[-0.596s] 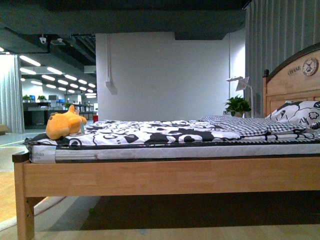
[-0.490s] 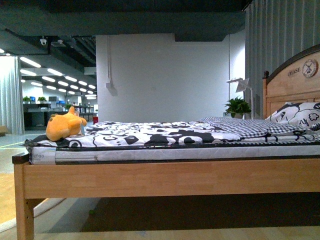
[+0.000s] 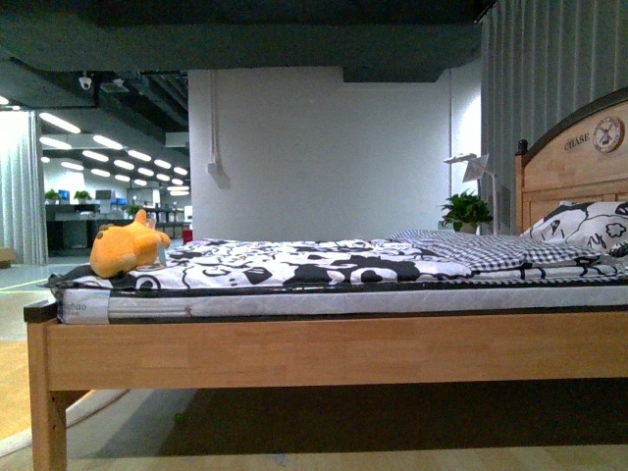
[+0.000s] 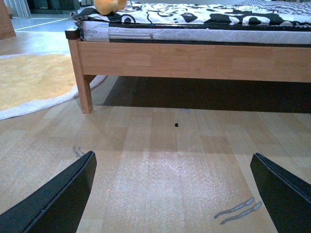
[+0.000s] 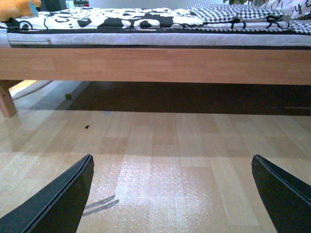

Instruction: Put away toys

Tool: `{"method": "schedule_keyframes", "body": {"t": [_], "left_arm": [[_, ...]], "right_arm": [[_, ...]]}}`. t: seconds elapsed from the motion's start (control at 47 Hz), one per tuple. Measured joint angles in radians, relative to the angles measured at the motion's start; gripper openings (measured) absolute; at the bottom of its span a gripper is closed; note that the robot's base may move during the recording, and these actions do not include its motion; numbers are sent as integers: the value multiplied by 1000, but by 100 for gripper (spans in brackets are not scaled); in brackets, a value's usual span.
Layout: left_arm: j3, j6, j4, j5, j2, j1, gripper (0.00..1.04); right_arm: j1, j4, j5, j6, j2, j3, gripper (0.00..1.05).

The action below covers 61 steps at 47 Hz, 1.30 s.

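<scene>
Task unstarted: toy [image 3: 126, 247] sits on bed [image 3: 294, 348] at 9 o'clock (untouched); left gripper [image 4: 172, 155] and right gripper [image 5: 172, 157] gape empty above floor [image 4: 160, 136].

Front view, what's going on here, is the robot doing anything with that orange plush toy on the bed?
Nothing is being handled yet. The soft orange-yellow plush animal lies untouched on the black-and-white patterned bedding, at the end of the wooden-framed bed away from its headboard. The left gripper and right gripper both hang low over the light wood floor, facing the bed's side rail, fingers spread wide and empty.
</scene>
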Motion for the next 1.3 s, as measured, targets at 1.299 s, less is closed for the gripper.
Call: {"method": "schedule_keyframes", "body": {"t": [1.299], "left_arm": [[0, 0, 0, 0, 0, 0, 99]], "right_arm": [[0, 0, 0, 0, 0, 0, 98]]}}
